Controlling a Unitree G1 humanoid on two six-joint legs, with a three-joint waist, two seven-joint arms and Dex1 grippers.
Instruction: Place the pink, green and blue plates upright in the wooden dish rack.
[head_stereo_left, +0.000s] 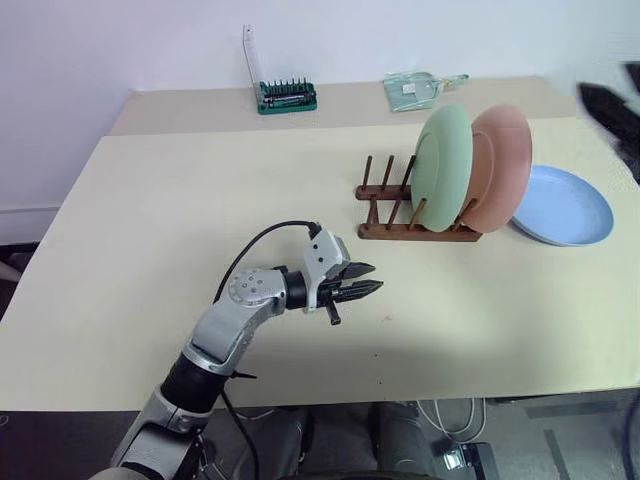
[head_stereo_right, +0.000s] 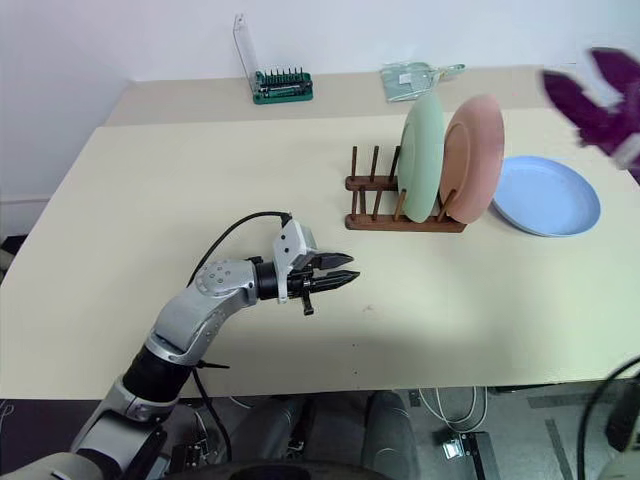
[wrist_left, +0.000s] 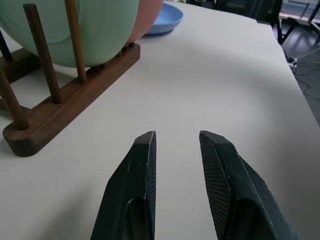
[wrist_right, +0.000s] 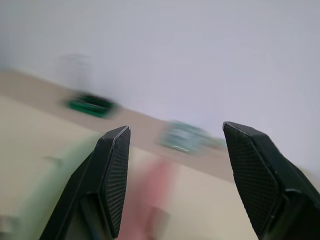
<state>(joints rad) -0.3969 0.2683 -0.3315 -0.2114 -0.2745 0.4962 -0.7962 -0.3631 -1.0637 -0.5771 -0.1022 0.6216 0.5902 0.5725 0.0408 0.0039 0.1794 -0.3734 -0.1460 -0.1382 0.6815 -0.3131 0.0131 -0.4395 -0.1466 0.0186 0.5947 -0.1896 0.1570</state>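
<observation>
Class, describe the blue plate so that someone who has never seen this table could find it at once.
Start at the wooden rack on the beige table. Just beyond its pink-plate end lies the blue plate. Unlike the green plate and pink plate, which stand upright in the rack, it lies flat on the table.

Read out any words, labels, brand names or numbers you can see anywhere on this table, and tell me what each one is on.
No text can be read in these pictures.
Plastic packet at the table's far edge: it may carry print, too small to read.
Green bit holder: no legible marking.
Green plate, pink plate, blue plate and wooden rack: plain, no lettering.
</observation>
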